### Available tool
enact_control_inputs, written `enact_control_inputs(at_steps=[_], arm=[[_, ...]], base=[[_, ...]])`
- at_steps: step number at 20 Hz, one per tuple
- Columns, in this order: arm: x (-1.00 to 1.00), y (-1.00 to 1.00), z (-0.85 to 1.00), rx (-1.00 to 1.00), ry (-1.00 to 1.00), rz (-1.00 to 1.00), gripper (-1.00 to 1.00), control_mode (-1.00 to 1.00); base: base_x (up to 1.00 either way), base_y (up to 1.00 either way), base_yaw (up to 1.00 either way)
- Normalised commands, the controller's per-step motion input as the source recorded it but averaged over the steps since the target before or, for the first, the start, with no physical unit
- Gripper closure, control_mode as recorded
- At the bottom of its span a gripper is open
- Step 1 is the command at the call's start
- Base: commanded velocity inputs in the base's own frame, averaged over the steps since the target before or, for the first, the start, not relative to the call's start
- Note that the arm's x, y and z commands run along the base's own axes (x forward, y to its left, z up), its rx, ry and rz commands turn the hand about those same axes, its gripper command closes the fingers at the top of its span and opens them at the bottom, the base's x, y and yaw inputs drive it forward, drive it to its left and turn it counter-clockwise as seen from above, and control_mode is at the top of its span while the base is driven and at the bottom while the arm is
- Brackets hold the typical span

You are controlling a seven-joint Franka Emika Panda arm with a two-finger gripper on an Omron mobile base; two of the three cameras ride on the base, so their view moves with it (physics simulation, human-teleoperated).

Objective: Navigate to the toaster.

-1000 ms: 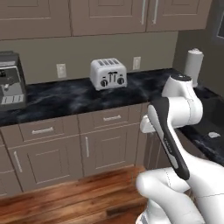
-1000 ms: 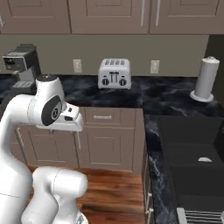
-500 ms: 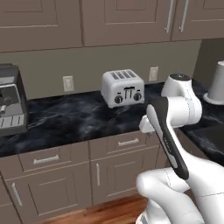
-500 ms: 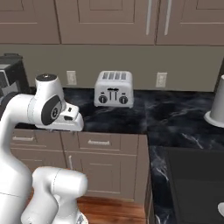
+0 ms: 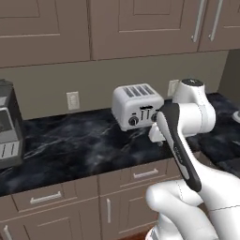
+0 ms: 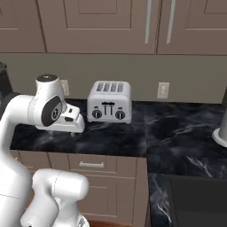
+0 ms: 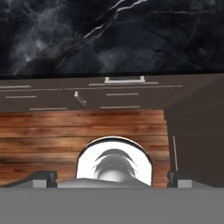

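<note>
The silver-white four-slot toaster (image 5: 137,107) (image 6: 109,102) stands on the black marble counter (image 5: 79,140) (image 6: 177,128) against the back wall, its two black knobs and levers facing me. My arm is folded in front of the counter, with the hand tucked low near the counter edge, just in front of and beside the toaster. In the hand view my gripper (image 7: 111,179) points down at the wooden floor and cabinet fronts. Its two dark fingertips (image 7: 43,177) sit far apart with nothing between them, so it is open.
A dark coffee machine (image 5: 9,124) stands at the counter's left end. A white cylinder (image 6: 220,133) sits on the counter at the right edge. Wall cabinets hang above, drawers (image 6: 91,164) run below the counter, and a dark recess (image 6: 199,199) lies at lower right.
The whole picture has shifted: the base has driven closer to the counter, so the toaster looks larger and nearer. The arm's pose has not changed.
</note>
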Motion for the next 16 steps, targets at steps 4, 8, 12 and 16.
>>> enact_control_inputs(at_steps=[4, 8, 12, 16], arm=[[0.00, 0.00, 0.00, 0.00, 0.00, 0.00, -1.00, 1.00], [0.00, 0.00, 0.00, 0.00, 0.00, 0.00, -1.00, 1.00], [0.00, 0.00, 0.00, 0.00, 0.00, 0.00, -1.00, 1.00], [0.00, 0.00, 0.00, 0.00, 0.00, 0.00, -1.00, 1.00]], base=[[0.46, -0.40, 0.00], [0.45, -0.39, 0.00], [0.46, -0.32, 0.00], [0.56, -0.13, 0.00]])
